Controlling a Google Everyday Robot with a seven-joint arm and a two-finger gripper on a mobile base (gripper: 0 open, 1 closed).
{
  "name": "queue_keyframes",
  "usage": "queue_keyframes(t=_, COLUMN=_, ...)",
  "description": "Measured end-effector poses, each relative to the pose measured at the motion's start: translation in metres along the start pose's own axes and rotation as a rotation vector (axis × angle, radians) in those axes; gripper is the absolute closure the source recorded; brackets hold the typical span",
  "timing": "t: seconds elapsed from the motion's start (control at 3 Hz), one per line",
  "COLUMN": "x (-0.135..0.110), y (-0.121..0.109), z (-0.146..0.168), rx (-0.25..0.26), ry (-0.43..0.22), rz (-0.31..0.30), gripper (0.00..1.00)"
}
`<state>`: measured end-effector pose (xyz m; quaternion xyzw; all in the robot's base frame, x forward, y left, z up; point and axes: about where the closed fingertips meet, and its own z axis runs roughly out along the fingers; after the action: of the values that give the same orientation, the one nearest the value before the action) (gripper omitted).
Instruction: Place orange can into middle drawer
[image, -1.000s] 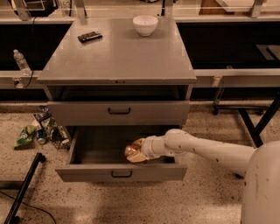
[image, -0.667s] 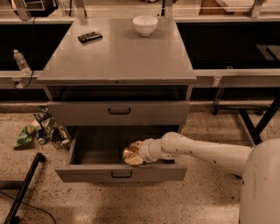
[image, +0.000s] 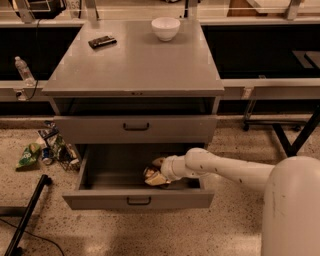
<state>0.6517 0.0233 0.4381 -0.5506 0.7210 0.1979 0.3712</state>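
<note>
Camera view: a white arm reaches from the right into the wide grey metal middle drawer (image: 107, 172), which stands open under the desk (image: 135, 65). The hand (image: 157, 171) sits low inside and is open around the small shiny orange-gold drink can (image: 152, 179). I cannot tell whether the can touches the drawer floor. If left tilted, it could topple and roll.

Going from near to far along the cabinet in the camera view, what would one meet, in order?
middle drawer, its front panel → orange can, next to the gripper inside that open drawer → upper drawer front → black flat object → white bowl
</note>
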Motion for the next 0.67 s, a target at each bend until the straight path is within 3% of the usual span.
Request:
queue_keyframes(t=0.33, x=-0.026, y=-0.027, z=-0.034, rx=0.099, ry=-0.044, rz=0.016, gripper=0.00)
queue_keyframes(t=0.67, x=-0.043, y=0.009, z=-0.071, rx=0.130, ry=-0.069, rz=0.038, gripper=0.17)
